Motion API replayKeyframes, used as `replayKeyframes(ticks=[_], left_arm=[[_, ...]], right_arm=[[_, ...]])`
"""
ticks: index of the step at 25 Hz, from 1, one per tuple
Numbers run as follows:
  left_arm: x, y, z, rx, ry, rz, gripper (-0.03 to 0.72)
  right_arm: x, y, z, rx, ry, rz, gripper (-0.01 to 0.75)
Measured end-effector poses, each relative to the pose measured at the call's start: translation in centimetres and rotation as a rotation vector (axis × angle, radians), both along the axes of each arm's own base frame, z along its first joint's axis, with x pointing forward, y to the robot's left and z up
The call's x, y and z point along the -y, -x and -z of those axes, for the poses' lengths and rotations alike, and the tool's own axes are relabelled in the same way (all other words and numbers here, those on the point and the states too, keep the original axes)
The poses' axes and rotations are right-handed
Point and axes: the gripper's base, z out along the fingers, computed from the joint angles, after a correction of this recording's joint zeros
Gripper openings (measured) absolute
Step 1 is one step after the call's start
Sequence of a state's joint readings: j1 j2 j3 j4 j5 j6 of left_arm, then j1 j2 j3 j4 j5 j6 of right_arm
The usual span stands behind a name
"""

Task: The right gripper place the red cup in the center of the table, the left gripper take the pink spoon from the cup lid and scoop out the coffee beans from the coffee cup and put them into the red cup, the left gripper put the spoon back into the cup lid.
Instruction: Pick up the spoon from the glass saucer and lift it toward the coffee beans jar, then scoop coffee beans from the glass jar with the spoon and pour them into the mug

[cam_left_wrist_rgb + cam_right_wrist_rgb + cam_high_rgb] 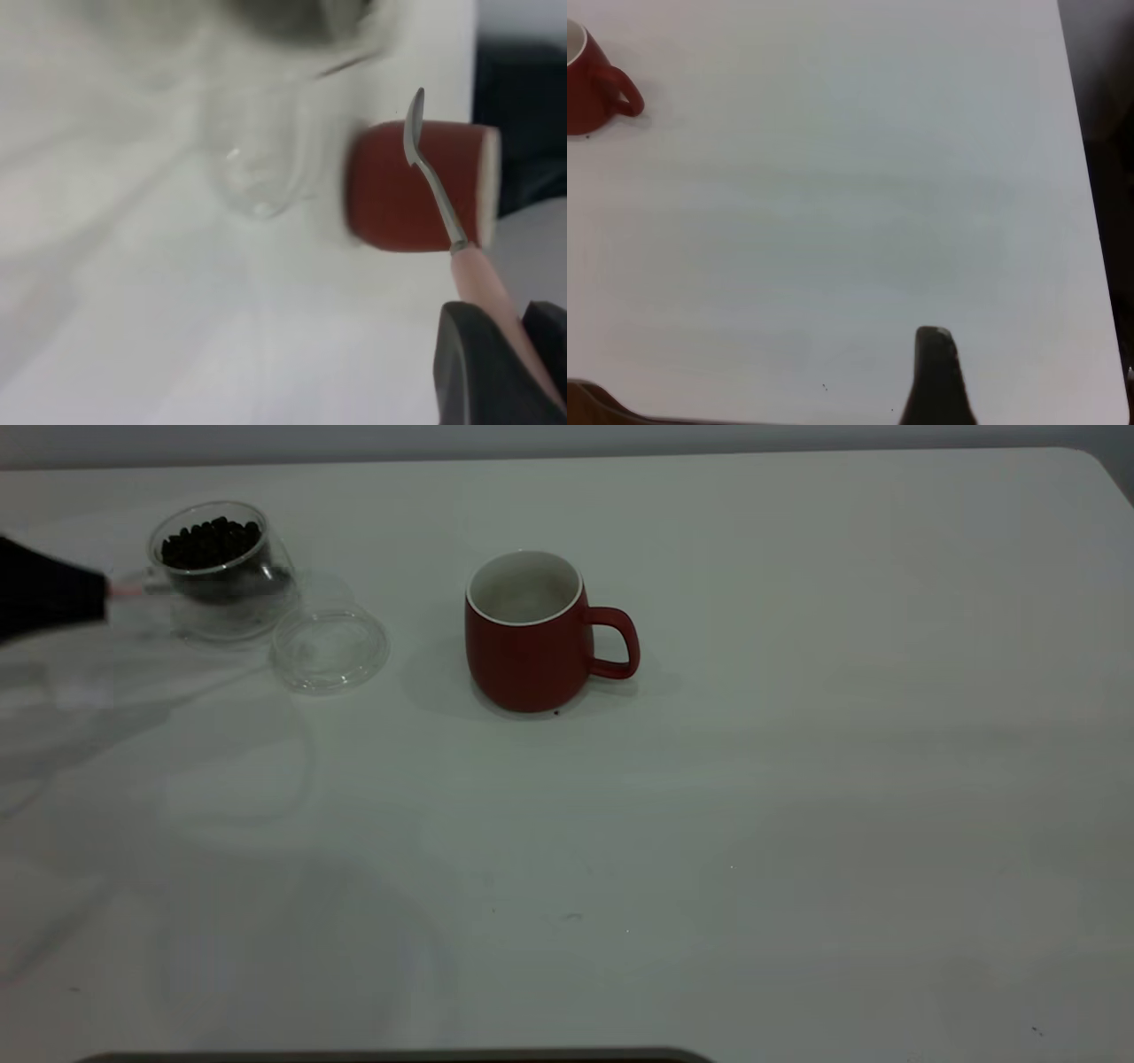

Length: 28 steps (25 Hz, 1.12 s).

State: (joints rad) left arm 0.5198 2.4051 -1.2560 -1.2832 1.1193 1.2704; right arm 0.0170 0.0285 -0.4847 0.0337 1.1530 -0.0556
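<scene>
The pink spoon (pixel 478 279) is pinched by its handle in the left claw (pixel 505 372), beside the coffee cup (pixel 221 571).

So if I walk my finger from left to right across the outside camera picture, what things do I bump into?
Left hand holding the pink spoon → coffee cup with the coffee beans → cup lid → red cup, all on the table.
</scene>
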Motion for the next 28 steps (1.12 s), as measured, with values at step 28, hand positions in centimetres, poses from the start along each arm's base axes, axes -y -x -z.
replayKeyframes(ticks=[28], left_arm=[[-1.8, -4.7, -2.9, 0.257, -0.445, 0.101, 0.119]], right_arm=[[0.0, 0.0, 0.0, 0.0, 0.0, 0.0, 0.588]])
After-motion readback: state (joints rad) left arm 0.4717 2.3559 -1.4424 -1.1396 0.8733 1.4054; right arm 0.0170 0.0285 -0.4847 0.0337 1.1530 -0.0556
